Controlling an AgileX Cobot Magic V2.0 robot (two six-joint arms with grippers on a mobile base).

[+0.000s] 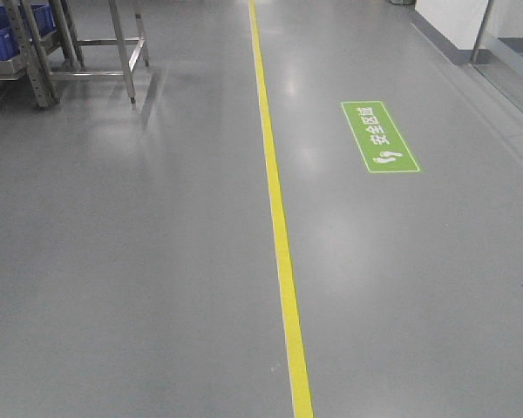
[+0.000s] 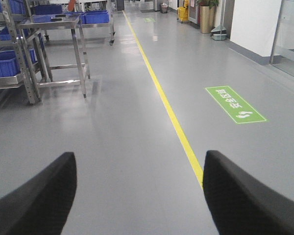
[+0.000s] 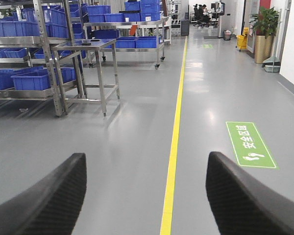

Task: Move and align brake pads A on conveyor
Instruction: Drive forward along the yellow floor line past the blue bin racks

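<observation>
Yellow line [image 1: 279, 226] runs straight down the grey floor [image 1: 139, 261], and it is a firm landmark here. No brake pads A and no conveyor show in any view, so where they lie cannot be told from these pictures.

The left gripper [image 2: 139, 171] hangs over the floor with the yellow line passing between its fingers; its jaws stand wide apart with nothing in them. The right gripper [image 3: 147, 166] is the same, spread wide and empty, straddling the yellow line.

A green sign [image 1: 380, 137] lies right of the line. A steel table [image 3: 85, 46] and racks of blue bins [image 3: 32, 81] stand left of it.

By my judgement the task has not begun: no pad is picked, moved or aligned, and the robot must first reach the conveyor.
</observation>
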